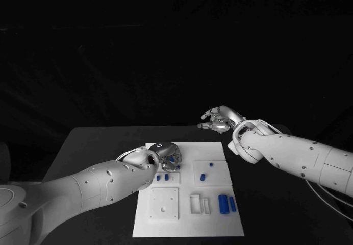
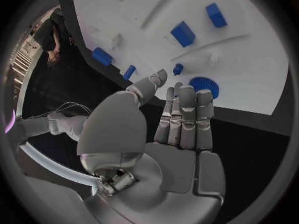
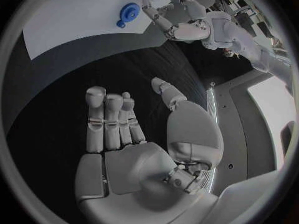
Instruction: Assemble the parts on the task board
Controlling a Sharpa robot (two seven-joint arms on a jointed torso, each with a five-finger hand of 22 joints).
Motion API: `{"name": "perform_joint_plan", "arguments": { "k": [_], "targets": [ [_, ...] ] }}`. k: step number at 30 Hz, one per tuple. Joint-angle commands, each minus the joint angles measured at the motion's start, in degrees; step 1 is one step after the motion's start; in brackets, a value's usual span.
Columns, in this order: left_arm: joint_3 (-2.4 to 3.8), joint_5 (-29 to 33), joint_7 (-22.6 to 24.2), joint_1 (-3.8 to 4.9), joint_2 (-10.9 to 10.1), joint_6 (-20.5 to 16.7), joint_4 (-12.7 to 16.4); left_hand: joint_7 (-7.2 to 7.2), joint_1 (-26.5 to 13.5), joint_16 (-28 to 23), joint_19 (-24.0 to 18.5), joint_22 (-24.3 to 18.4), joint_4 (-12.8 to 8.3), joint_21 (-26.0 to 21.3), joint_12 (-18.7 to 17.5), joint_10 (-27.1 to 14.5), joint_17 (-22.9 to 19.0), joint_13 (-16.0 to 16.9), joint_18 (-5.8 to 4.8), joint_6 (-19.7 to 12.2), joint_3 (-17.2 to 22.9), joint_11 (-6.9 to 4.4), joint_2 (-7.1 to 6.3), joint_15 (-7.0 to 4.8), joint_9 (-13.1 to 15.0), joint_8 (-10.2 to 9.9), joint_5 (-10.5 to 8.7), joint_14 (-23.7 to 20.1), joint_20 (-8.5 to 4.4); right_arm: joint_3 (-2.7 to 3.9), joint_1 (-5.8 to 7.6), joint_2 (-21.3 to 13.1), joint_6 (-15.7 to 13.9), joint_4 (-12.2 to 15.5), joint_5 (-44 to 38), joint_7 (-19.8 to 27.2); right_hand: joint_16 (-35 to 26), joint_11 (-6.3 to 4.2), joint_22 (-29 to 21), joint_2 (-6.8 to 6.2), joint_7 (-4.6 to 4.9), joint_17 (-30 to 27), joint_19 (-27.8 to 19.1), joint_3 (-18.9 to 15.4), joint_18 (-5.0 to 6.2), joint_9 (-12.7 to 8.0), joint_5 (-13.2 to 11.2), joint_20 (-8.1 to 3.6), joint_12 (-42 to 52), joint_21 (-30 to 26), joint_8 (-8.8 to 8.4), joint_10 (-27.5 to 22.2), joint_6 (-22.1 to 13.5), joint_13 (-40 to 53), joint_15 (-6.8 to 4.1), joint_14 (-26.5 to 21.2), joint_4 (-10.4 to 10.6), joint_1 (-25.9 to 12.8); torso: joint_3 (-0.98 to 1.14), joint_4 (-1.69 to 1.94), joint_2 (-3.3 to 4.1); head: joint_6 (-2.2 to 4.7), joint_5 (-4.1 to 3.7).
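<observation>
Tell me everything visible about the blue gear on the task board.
The blue gear is a small round disc with a toothed rim, plastic by its look, lying flat on the white task board near its edge. In the right wrist view it shows a pale hole at its centre. The left robot hand hangs just above it with fingers extended, tips close by; whether they touch it cannot be told. The right robot hand is well away.

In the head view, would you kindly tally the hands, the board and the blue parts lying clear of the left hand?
Hands: 2, left hand and right hand
Board: 1
Blue parts: 6
Total: 9
</observation>
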Motion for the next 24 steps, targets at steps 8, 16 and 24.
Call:
{"name": "perform_joint_plan", "arguments": {
  "k": [8,16,24],
  "targets": [
    [-0.04,-0.81,0.28,-0.81,1.16,0.01,-1.88,-0.02,0.43,1.12,1.12,1.0,0.59,0.85,-0.56,0.03,0.42,-0.47,3.92,-0.22,-0.03,0.53,-0.05,-0.11,-0.56,-0.02,0.02,1.26,0.07,0.02,-0.02,-0.09,0.57,0.51,-0.19,0.49,-0.19,-0.01,0.1,0.47,0.28,-0.05,0.07,0.11,5.76,-0.08,0.19,-0.43,0.4,-0.3,-0.01,-0.56,0.01,-0.12,-0.22,0.37,0.28,-0.14,-0.06,-0.1,0.17,-0.1,-0.3],
    [-0.02,-0.76,0.68,-1.22,1.98,-0.59,-3.72,0.0,0.58,1.7,1.43,1.05,0.71,1.21,-0.78,0.43,0.64,-0.69,4.11,-0.13,0.08,0.48,0.38,-0.16,-0.82,0.12,0.24,1.65,0.01,0.02,-0.01,-0.18,0.55,0.77,-0.28,0.43,-0.18,-0.01,0.12,0.46,0.28,-0.05,0.08,0.11,5.76,-0.08,0.18,-0.44,0.42,-0.31,-0.01,-0.57,0.02,-0.14,-0.22,0.37,0.27,-0.13,-0.03,-0.11,0.1,-0.39,-0.29],
    [-0.02,-0.7,0.65,-1.44,2.49,0.38,-4.85,0.04,0.63,2.26,1.71,1.09,0.76,1.56,-0.91,0.8,0.87,-0.84,4.26,-0.02,0.08,0.42,0.67,-0.23,-1.03,0.26,0.27,2.01,-0.03,0.02,0.01,-0.28,0.5,1.21,-0.44,0.37,-0.18,-0.01,0.13,0.46,0.28,-0.05,0.09,0.1,5.76,-0.09,0.17,-0.44,0.44,-0.31,0.0,-0.56,0.03,-0.16,-0.22,0.38,0.27,-0.12,0.0,-0.15,0.09,-0.64,-0.4]
  ]
}}
